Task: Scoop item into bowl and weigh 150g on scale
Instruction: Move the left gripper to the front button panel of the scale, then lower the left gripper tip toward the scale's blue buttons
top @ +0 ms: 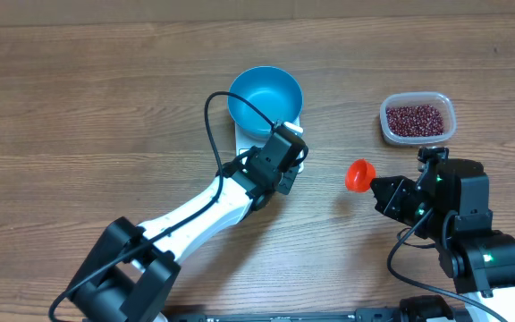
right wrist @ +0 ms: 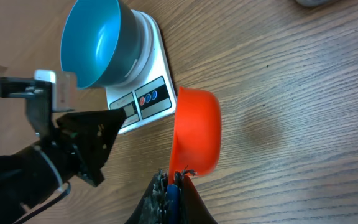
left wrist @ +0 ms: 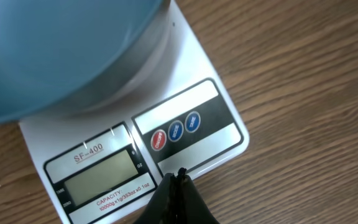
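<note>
Now, the bowl [top: 265, 94]: blue and round, it stands upright on the scale [top: 242, 139], toward the far middle of the bench [top: 79, 107].
Scale: white and flat; the left wrist view shows its display window, the print "SF-400" and 3 round buttons, 1 red and 2 blue.
Left fingers [left wrist: 178, 182]: pressed together with nothing between them; the tip is at the front edge of the scale, just below the red button. I cannot tell if it touches.
Right fingers [right wrist: 176, 177]: closed on the handle end of a red scoop [top: 358, 175], which hangs above the bench between scale and tub.
Beans [top: 414, 118]: a dark red heap lying inside a clear plastic tub [top: 450, 112] at the far right, well apart from the bowl.
Arms: the left one reaches diagonally from the near edge; the right one is at the near right corner.
</note>
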### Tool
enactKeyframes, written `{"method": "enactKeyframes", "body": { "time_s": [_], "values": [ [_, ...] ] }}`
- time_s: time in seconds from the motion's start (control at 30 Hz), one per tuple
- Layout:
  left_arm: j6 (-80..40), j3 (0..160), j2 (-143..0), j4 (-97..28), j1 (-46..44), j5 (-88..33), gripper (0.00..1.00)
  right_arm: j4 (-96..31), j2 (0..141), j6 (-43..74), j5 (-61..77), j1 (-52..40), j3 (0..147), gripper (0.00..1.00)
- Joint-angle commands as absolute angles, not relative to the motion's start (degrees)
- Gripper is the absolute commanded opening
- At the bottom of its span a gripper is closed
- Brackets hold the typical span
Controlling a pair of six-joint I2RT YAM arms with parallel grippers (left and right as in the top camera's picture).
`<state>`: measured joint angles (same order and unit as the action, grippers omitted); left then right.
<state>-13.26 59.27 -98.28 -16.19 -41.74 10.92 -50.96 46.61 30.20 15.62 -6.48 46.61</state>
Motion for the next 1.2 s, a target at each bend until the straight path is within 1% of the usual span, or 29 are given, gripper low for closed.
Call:
{"method": "enactKeyframes", "body": {
  "time_s": [0.0, 0.13, 1.17],
  "values": [
    [-11.9, 59.2, -100.1, -15.6, -41.5, 11.2, 0.04, -50.4, 46.0, 29.9, 15.0, -6.7, 48.5, 0.04],
    [-12.0, 59.2, -100.4, -14.7, -41.5, 12.7, 0.04, -50.4, 46.0, 29.9, 15.0, -6.7, 48.5, 0.04],
    [-8.7, 59.2, -100.6, -12.7, -40.4, 12.6, 0.04, -49.8, 46.0, 29.9, 15.0, -6.7, 48.5, 0.04]
  ]
}}
